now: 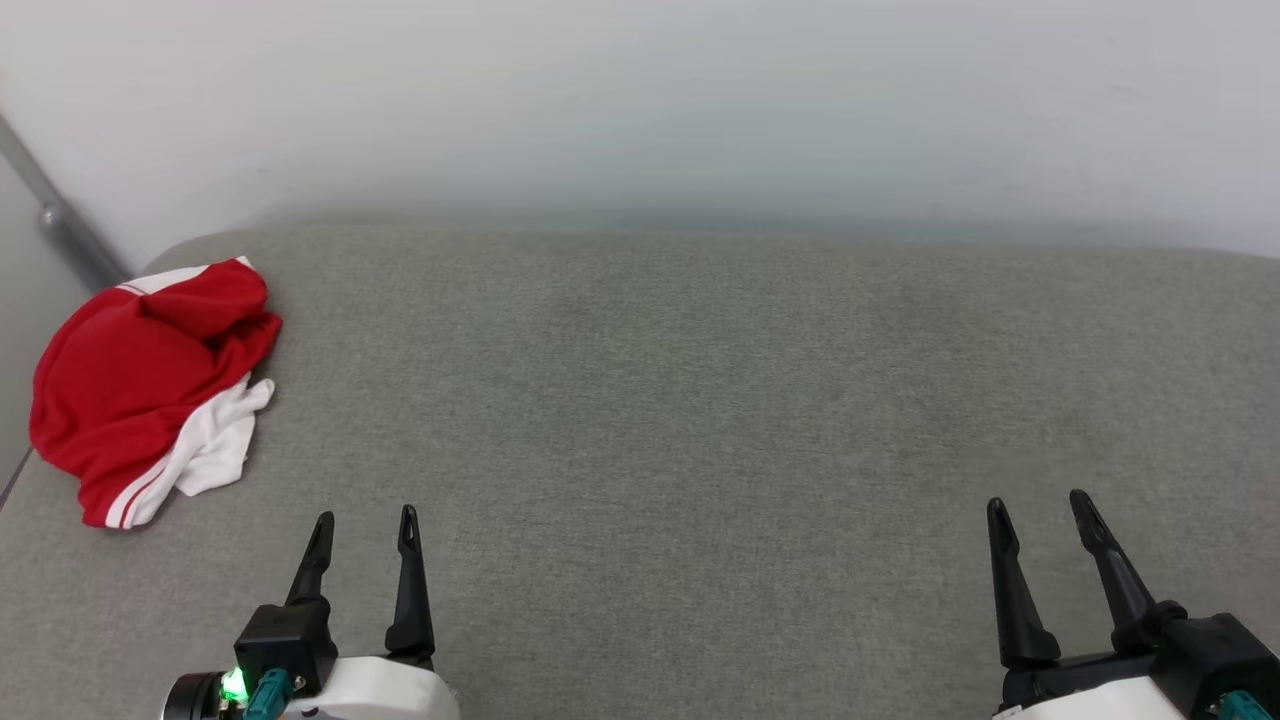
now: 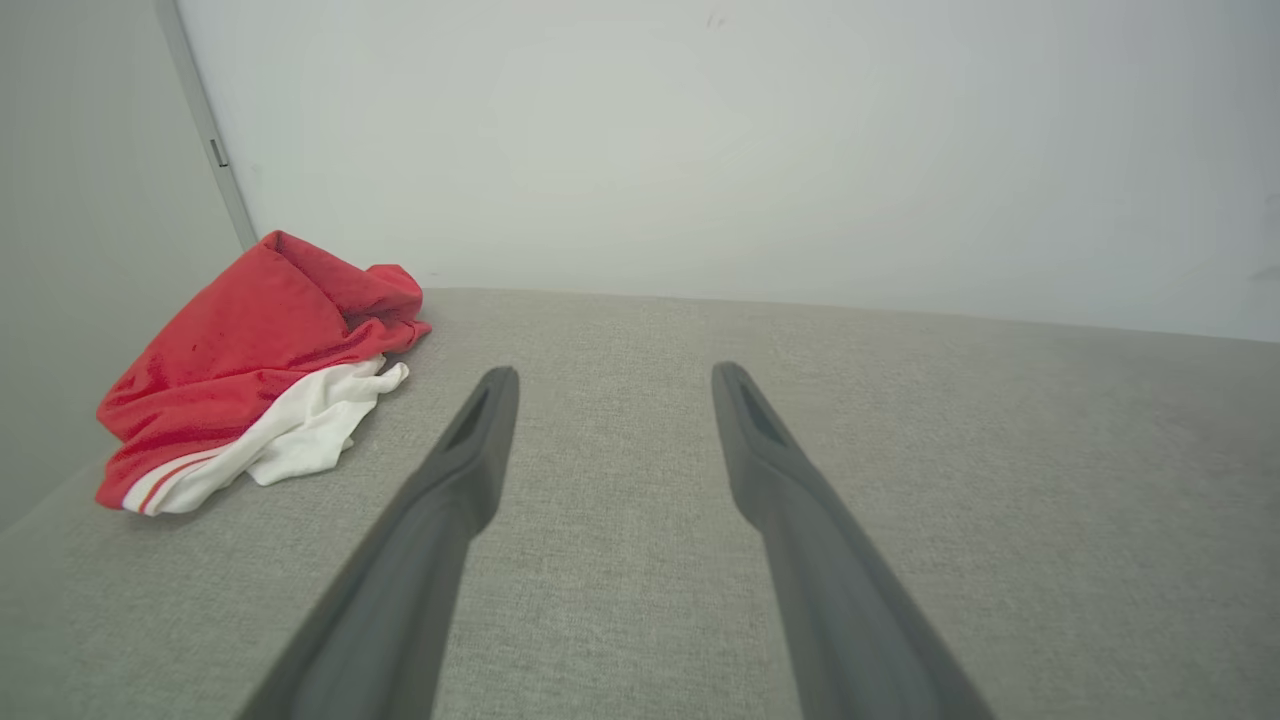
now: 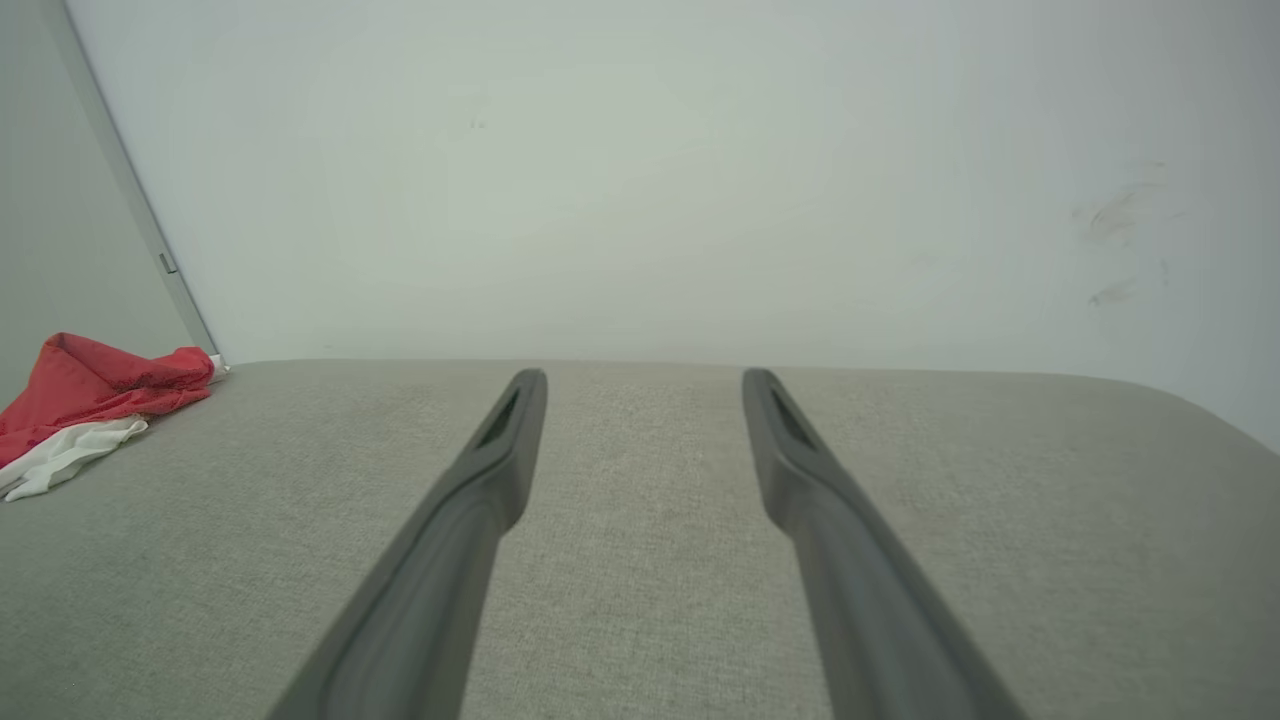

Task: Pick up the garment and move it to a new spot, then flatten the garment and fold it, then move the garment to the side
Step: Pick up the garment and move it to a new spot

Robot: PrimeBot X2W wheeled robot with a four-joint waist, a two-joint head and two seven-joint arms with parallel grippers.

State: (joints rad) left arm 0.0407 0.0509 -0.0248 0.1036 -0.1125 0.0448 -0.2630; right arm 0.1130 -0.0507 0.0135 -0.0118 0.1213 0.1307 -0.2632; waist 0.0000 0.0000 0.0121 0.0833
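**Jaws apart on both arms; garment bunched at the far left**

Nearest in the head view, the left gripper (image 1: 366,516) and the right gripper (image 1: 1038,502) sit low at either side. Their fingers point away and both pairs of jaws stand apart. A green light (image 1: 235,685) glows on the left wrist.

Each wrist view looks along its own spread fingers, with the grey fabric surface (image 1: 700,400) visible between them.

Further out and well to the left, the garment (image 1: 140,380) lies crumpled near the surface's rounded corner, apart from both grippers. It is a red heap with a white sleeve and red-and-white striped trim spilling toward the near side. From above it reads as bunched. The left wrist view shows it rising in a peaked fold.

Beyond stands a pale wall (image 1: 640,100), with a grey metal strip (image 1: 60,225) behind the garment. In the right wrist view the wall carries faint scuff marks (image 3: 1120,210).
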